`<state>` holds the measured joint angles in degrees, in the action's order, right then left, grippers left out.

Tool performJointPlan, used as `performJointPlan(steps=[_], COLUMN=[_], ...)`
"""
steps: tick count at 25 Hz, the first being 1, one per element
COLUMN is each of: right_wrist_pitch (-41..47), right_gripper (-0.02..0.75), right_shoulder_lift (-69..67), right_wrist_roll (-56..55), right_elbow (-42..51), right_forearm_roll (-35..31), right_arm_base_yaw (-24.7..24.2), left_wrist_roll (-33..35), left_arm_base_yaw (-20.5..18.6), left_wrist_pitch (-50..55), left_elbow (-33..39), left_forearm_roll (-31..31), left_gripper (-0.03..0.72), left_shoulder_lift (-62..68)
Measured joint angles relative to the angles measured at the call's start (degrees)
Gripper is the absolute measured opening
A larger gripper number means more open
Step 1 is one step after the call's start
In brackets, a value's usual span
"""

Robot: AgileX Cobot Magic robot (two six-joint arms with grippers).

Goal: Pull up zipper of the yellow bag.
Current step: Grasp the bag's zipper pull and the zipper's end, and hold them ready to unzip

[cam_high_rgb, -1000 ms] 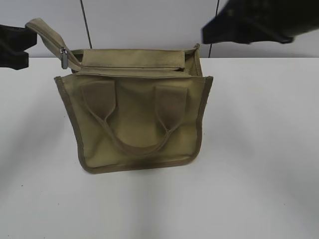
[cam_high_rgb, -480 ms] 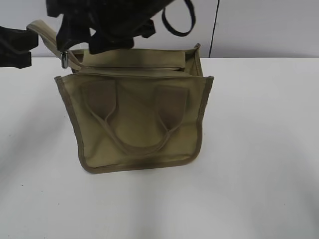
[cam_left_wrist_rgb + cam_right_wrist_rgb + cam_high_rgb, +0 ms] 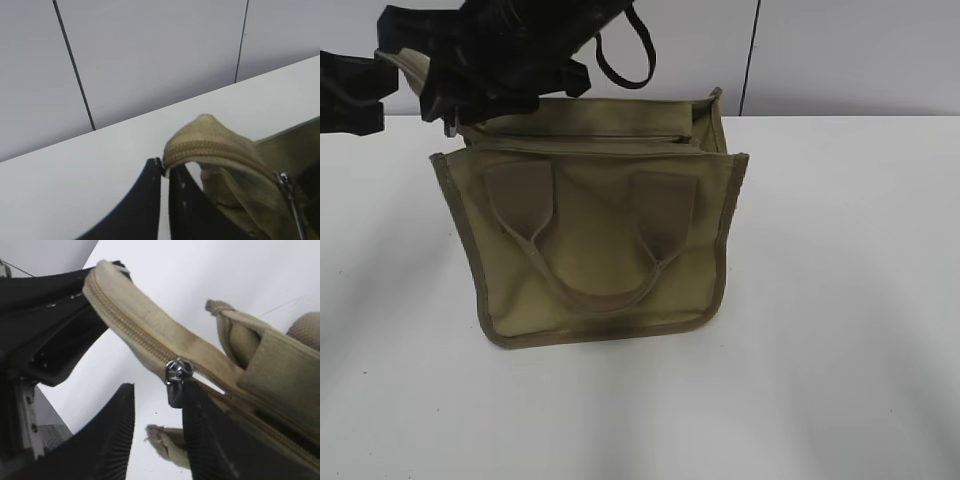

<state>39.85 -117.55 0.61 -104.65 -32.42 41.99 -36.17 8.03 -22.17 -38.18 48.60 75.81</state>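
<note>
The yellow bag (image 3: 600, 240) stands upright on the white table, its one looped handle facing me. Its zipper (image 3: 135, 340) runs along the top and out on a tape tail past the bag's left corner. My left gripper (image 3: 378, 85) is shut on the end of that tail (image 3: 200, 145) and holds it raised. The silver slider (image 3: 177, 371) sits on the tail, its pull hanging down. My right gripper (image 3: 157, 407) has reached across to the left side and is open, its fingers on either side of the pull, which rests against the right finger (image 3: 202, 435). In the exterior view the right arm mostly hides the slider (image 3: 449, 127).
The white table (image 3: 840, 300) extends around the bag. A pale wall with dark seams (image 3: 750, 60) stands right behind it. The right arm (image 3: 510, 40) crosses above the bag's left top corner.
The right arm has swung from the upper right across to the left and come down over the slider. The left gripper and the bag have stayed put.
</note>
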Motion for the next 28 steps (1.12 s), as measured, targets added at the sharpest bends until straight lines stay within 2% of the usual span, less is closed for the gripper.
performJointPlan(steps=[13,15,19,28], right_wrist_pitch=[-1.89,-2.07,-2.20,-2.92], right_gripper=[0.238,0.200,0.073,0.061], right_shoulder_lift=[-2.37,-2.37,-2.37,-2.37], right_wrist_roll=[-3.14,-3.33,-3.51,-3.12], right_elbow=[-0.05,-0.05,-0.05,-0.05], right_forearm_roll=[1.02,1.02,1.02,1.17], right_arm_base_yaw=[0.02,0.02,0.02,0.02], left_wrist_roll=[0.00,0.00,0.00,0.00], left_arm_base_yaw=[0.00,0.00,0.00,0.00], left_wrist_pitch=[-1.19,-1.19,-1.19,-1.19], left_elbow=[0.00,0.00,0.00,0.00], left_forearm_roll=[-0.12,-0.12,-0.12,-0.12], left_gripper=[0.002,0.002,0.002,0.002], left_shoulder_lift=[0.00,0.00,0.00,0.00])
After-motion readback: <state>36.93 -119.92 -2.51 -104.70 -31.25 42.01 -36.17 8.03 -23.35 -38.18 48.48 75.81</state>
